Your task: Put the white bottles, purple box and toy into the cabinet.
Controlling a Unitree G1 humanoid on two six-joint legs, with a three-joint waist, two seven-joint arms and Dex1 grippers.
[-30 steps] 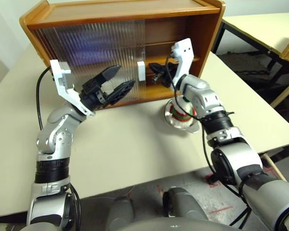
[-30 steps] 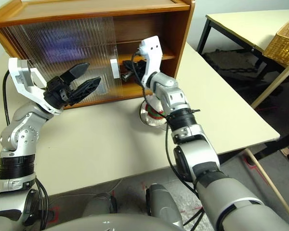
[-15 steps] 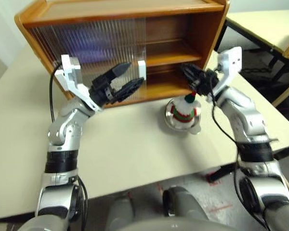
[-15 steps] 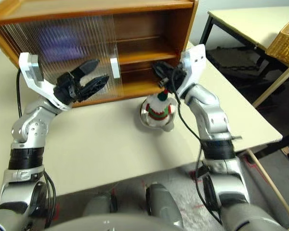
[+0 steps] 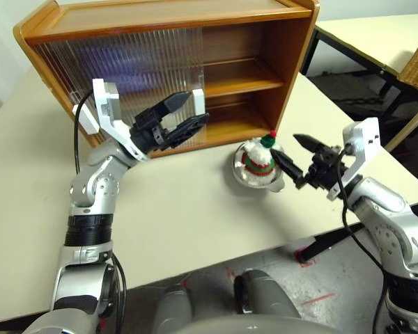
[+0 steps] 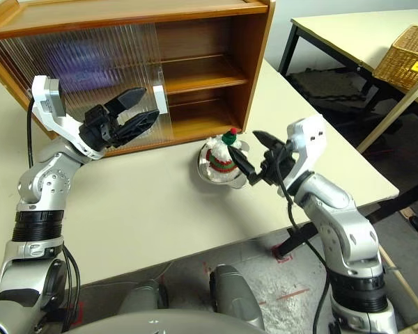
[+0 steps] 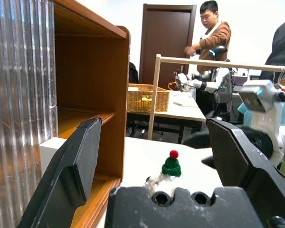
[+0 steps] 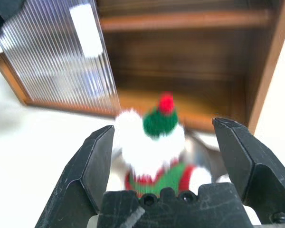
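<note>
The right pincer (image 5: 297, 153) hangs just to the right of the toy (image 5: 258, 156), its two black fingers spread wide and empty, tips aimed leftward at the plush; in the right wrist view the fingers (image 8: 96, 164) frame the toy (image 8: 154, 142) without touching it; the toy, white and fluffy with red and green stripes and a green hat topped by a red bobble, sits upright in a small metal bowl (image 5: 272, 180) on the pale surface (image 5: 188, 216), just in front of the cabinet's open right half; the left pincer (image 5: 175, 120) is held up in front of the cabinet (image 5: 167, 21), fingers likewise parted wide and gripping nothing, tips close to the white handle (image 5: 199, 101) at the edge of the ribbed translucent sliding door (image 5: 125, 69); that door covers the left half of the cabinet, and a blurred purple shape shows through it on the upper level, too indistinct to name; the right half stands open, showing the middle shelf (image 5: 244, 73) and the bare bottom board; beyond the surface, to the far right, stands another table (image 6: 348, 31) with a wicker basket (image 6: 407, 66) on it; in the left wrist view a person (image 7: 211, 31) in a brown top stands in the background near a dark door.
</note>
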